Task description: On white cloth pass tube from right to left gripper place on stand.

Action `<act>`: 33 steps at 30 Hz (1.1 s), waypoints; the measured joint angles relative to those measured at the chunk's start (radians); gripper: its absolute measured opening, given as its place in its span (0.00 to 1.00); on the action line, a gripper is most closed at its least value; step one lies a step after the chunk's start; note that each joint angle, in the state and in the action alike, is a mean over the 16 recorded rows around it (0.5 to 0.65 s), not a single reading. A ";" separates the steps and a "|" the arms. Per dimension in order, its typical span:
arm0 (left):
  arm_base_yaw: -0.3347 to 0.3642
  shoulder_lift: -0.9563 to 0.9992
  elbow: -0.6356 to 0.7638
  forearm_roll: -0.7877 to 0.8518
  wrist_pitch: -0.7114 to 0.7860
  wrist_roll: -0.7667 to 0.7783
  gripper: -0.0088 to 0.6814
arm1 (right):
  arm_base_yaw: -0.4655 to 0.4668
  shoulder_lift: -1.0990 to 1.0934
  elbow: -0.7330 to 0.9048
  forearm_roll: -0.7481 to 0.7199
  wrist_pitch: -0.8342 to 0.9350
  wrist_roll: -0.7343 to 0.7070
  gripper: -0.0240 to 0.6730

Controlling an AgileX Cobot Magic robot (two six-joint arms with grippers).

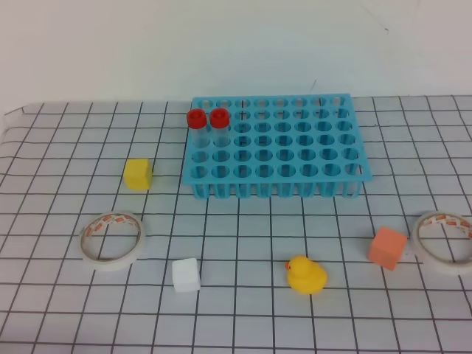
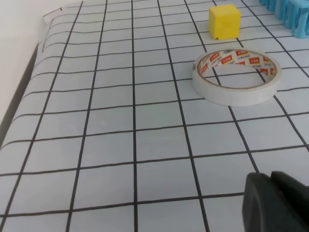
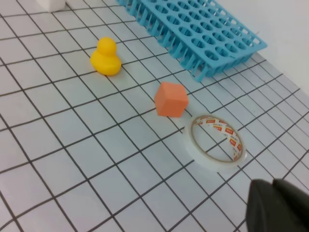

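**Two red-capped tubes in the rack, both grippers closed and empty**

Two tubes stand upright side by side in the blue stand, in holes at its back-left corner: left tube, right tube, caps almost touching. Clear plastic bodies, round red screw caps.

Left gripper: only a black tip shows at the bottom right of the left wrist view, jaws closed together, nothing between them, hanging over bare cloth. Right gripper: same story in the right wrist view, black tip at the bottom right, closed, holding nothing, touching nothing. Neither arm shows in the exterior high view.

White cloth is flat, matte, printed with thin black grid squares. Stand is bright blue moulded plastic, rectangular, many round holes, on short legs.

Scattered around: yellow cube left of the stand; left tape roll, white with red print, lying flat near the front left; white cube just right of it; yellow rubber duck front centre; orange cube with the right tape roll just beside it at the right edge.

Cloth's left edge shows in the left wrist view, a dark strip beyond it. Open cloth lies along the front, and between the yellow cube and the left edge.
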 joint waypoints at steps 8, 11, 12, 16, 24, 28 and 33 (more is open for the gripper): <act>0.000 0.000 0.000 0.000 0.000 -0.001 0.01 | -0.017 0.000 0.060 0.039 -0.180 0.013 0.03; 0.000 0.000 0.000 0.000 0.000 -0.001 0.01 | -0.053 0.000 0.132 0.060 -0.343 0.008 0.03; 0.000 0.000 0.000 0.000 0.000 -0.001 0.01 | -0.071 0.000 0.160 0.071 -0.402 0.009 0.03; 0.000 0.000 0.000 0.000 0.000 -0.002 0.01 | -0.178 0.000 0.274 0.134 -0.640 0.014 0.03; 0.000 -0.001 0.000 0.000 0.000 -0.004 0.01 | -0.574 0.000 0.447 0.299 -0.939 0.035 0.03; 0.000 -0.001 0.000 0.000 0.000 -0.006 0.01 | -0.815 0.000 0.465 0.375 -0.957 0.057 0.03; 0.000 -0.001 0.000 0.000 0.000 -0.009 0.01 | -1.083 0.000 0.483 0.421 -0.952 0.064 0.03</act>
